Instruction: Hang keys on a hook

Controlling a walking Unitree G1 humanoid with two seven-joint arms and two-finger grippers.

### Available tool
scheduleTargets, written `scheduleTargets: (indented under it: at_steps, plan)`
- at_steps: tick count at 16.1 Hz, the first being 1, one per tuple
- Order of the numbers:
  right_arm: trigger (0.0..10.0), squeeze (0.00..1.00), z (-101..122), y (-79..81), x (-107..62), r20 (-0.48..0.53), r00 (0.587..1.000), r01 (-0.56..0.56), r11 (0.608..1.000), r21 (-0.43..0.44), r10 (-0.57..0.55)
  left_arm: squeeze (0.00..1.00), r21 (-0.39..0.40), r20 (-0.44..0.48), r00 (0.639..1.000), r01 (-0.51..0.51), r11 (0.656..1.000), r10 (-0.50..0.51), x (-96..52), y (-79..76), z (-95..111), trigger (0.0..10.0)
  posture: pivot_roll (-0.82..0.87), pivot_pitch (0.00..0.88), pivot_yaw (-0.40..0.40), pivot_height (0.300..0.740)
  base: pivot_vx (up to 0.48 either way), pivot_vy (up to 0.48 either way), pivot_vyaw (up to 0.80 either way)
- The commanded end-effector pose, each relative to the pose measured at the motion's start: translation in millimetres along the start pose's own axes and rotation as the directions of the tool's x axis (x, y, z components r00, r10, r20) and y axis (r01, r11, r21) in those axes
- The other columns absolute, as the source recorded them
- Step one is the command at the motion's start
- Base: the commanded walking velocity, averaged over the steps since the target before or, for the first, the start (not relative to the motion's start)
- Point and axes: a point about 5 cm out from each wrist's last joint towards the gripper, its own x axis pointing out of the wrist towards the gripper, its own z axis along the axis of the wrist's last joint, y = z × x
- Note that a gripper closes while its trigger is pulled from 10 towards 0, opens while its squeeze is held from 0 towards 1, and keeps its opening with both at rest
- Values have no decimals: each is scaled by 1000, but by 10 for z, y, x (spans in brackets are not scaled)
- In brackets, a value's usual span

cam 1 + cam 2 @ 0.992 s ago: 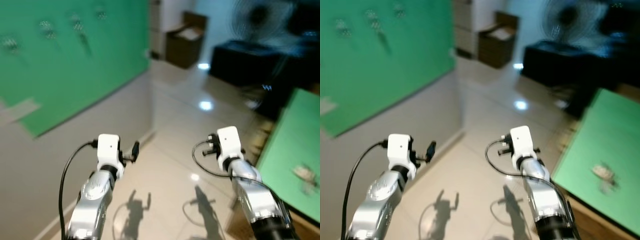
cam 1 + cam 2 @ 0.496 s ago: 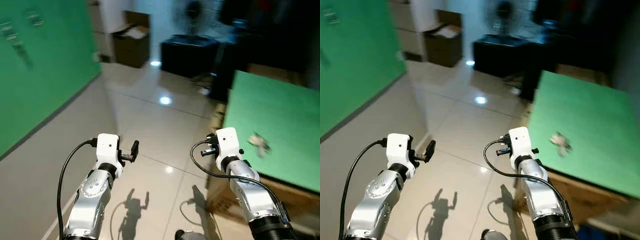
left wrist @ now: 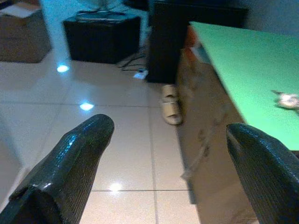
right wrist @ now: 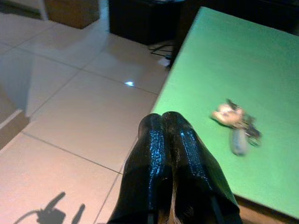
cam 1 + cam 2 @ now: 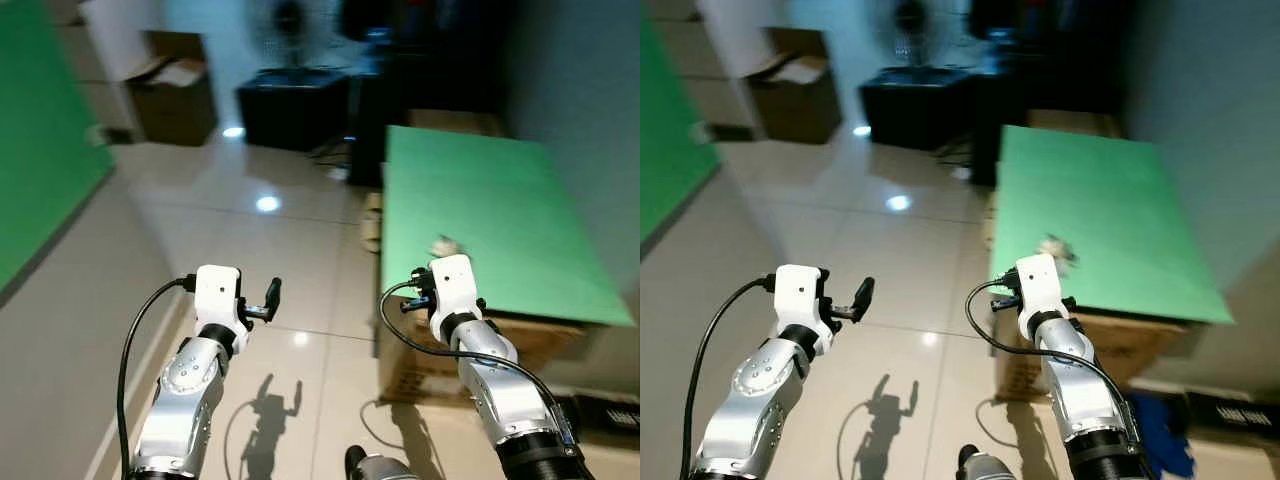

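Keys [image 4: 236, 122] lie on the green tabletop [image 5: 480, 200], right of centre in the left eye view, near the table's front-left part; blurred there as a small pale blob [image 5: 443, 245] just above the R wrist. In the R wrist view they're clearer: pale fob plus a few metal bits, resting flat, well apart from the fingers.

R gripper [image 4: 170, 128]: both black fingers pressed together, no gap, nothing held. It sits at lower centre of that view, over the table's edge where green meets the tiled floor [image 5: 250, 230].

L gripper [image 3: 170, 149]: fingers [image 3: 74, 158] spread wide, empty; floor, a pair of sandals [image 3: 169, 103] and the table's brown side show between them. In the left eye view the L gripper [image 5: 270, 300] is lower left of centre, over bare tiles, well apart from the table.

Bkgd, top of frame, blurred: cardboard box [image 5: 175, 95] upper left, dark cabinet [image 5: 290, 100] beside it, a fan [image 5: 290, 25] behind. Green wall panel [image 5: 40, 170] runs along the left edge. Arm shadows on the floor at bottom.
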Motion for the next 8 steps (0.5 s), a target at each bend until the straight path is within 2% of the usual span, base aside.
scheduleTargets:
  at_steps: [1, 6, 8]
  plan:
    - [10000, 0, 1, 15, 0, 8, 1000, -5, 1000, -11, 5, 0, 14, -2, 1000, -2, 1000, 3, 6, 18, 5, 10000, -127, 0, 18, 740, 0, 0, -675]
    - [10000, 0, -6, 2, -2, 8, 1000, 19, 1000, -23, -19, 0, 24, -7, 1000, -4, 1000, 4, 13, 15, -3, 10000, -131, 0, 23, 740, 0, 0, -675]
    - [10000, 0, -15, -19, 8, -10, 999, 33, 998, -54, -34, 0, 20, -8, 1000, 2, 1000, -2, 13, 9, -6, 10000, -135, 0, 26, 740, 0, 0, 0]
